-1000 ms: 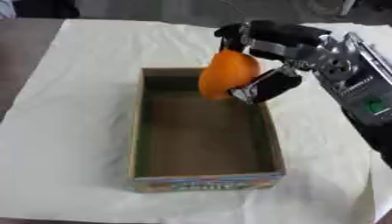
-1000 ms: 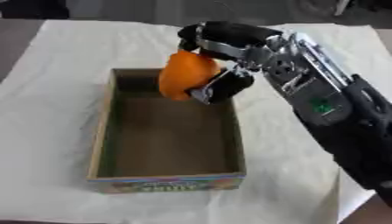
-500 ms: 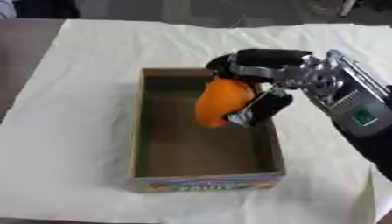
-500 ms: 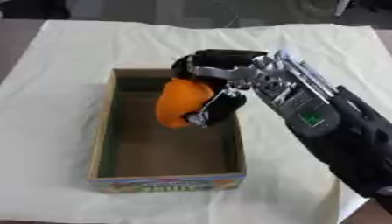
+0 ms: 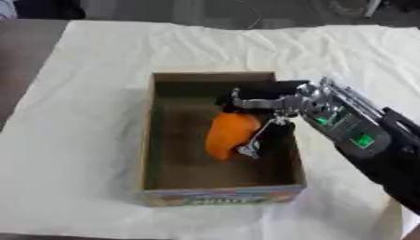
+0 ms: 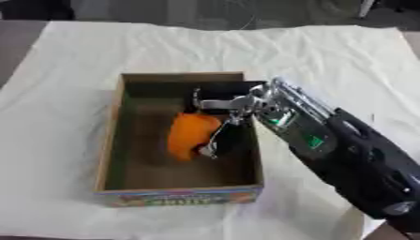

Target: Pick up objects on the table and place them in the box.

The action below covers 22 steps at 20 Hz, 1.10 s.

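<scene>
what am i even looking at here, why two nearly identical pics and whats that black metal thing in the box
The two pictures are the left and right eyes of one camera in a humanoid robot's head, looking down at its work, so they show the same moment from slightly different angles. The black and silver thing is the robot's right arm, ending in its right hand. That hand reaches into an open cardboard box that sits on a white cloth covering the table. Its fingers are curled round an orange object, which is down inside the box. I cannot tell whether the object touches the box floor. The left hand does not show in either picture.
</scene>
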{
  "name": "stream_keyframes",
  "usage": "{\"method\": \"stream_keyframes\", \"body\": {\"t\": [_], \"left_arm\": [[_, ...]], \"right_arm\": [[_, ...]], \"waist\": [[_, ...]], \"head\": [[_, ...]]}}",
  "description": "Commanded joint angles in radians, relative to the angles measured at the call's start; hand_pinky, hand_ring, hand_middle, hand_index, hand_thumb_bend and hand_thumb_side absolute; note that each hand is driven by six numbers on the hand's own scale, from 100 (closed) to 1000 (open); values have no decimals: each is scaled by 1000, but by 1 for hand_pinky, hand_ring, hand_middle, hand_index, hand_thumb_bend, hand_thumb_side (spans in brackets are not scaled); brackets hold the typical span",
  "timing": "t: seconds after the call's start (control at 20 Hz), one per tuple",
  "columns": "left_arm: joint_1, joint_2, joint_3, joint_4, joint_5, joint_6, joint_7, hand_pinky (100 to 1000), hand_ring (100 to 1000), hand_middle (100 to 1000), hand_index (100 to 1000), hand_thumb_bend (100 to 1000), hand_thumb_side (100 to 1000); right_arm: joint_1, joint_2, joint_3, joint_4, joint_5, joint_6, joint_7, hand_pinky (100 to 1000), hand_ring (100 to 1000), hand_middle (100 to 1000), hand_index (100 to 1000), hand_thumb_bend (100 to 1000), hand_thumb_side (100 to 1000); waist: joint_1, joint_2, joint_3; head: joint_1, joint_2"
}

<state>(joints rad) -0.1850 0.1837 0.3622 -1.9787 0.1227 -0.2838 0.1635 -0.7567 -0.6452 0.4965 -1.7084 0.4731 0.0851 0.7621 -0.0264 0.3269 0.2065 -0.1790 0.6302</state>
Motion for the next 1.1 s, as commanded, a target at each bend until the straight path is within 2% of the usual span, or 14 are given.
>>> {"method": "stream_keyframes", "body": {"t": [0.05, 0.1, 0.2, 0.35, 0.4, 0.45, 0.5, 0.55, 0.65, 0.75, 1.1], "left_arm": [[-7, 14, 5, -21, 2, 2, -2, 405, 538, 657, 694, 100, 765], [-7, 14, 5, -21, 3, 2, -2, 405, 538, 657, 694, 100, 765], [-7, 15, 5, -21, 3, 2, -1, 405, 538, 657, 694, 100, 764], [-7, 15, 5, -21, 3, 3, -2, 405, 539, 656, 694, 100, 765], [-7, 15, 5, -21, 3, 3, -1, 405, 539, 656, 694, 100, 765], [-7, 15, 5, -21, 3, 3, -1, 405, 539, 656, 694, 100, 764], [-8, 16, 5, -21, 3, 3, -1, 405, 539, 655, 694, 100, 764], [-8, 16, 5, -21, 4, 3, 0, 404, 539, 655, 694, 100, 764], [-8, 16, 5, -21, 4, 3, 0, 403, 539, 654, 693, 100, 764], [-7, 16, 5, -21, 4, 4, 2, 402, 539, 654, 693, 100, 764], [-6, 15, 6, -21, 4, 5, 5, 401, 539, 652, 692, 100, 764]], "right_arm": [[-19, -6, 0, -1, 9, -20, 17, 727, 1000, 621, 589, 100, 195], [-21, -4, 3, -1, 9, -31, 28, 730, 1000, 629, 607, 100, 184], [-26, -4, 6, -1, 6, -57, 55, 742, 1000, 668, 672, 100, 239], [-34, -5, 3, -2, 0, -106, 106, 785, 1000, 769, 803, 100, 526], [-36, -7, -1, -4, 0, -124, 123, 790, 1000, 780, 824, 100, 565], [-38, -8, -5, -6, 0, -139, 134, 804, 1000, 803, 854, 100, 662], [-40, -10, -10, -7, 3, -154, 140, 809, 1000, 811, 872, 152, 728], [-42, -12, -16, -8, 7, -167, 142, 813, 1000, 822, 896, 270, 787], [-49, -13, -32, -14, 19, -184, 144, 819, 1000, 838, 917, 383, 834], [-55, -14, -49, -24, 31, -193, 145, 819, 1000, 844, 928, 434, 845], [-81, -15, -122, -76, 84, -205, 103, 818, 1000, 863, 953, 497, 840]], "waist": [[4, -16, 2], [4, -16, 3], [4, -17, 3], [4, -18, 2], [3, -18, 2], [3, -18, 1], [3, -19, 1], [3, -19, 0], [4, -20, -1], [4, -21, -2], [6, -22, -6]], "head": [[-2, -11], [-2, -11], [-1, -11], [-1, -11], [-1, -10], [-1, -10], [-1, -9], [-1, -9], [0, -8], [0, -8], [2, -9]]}}
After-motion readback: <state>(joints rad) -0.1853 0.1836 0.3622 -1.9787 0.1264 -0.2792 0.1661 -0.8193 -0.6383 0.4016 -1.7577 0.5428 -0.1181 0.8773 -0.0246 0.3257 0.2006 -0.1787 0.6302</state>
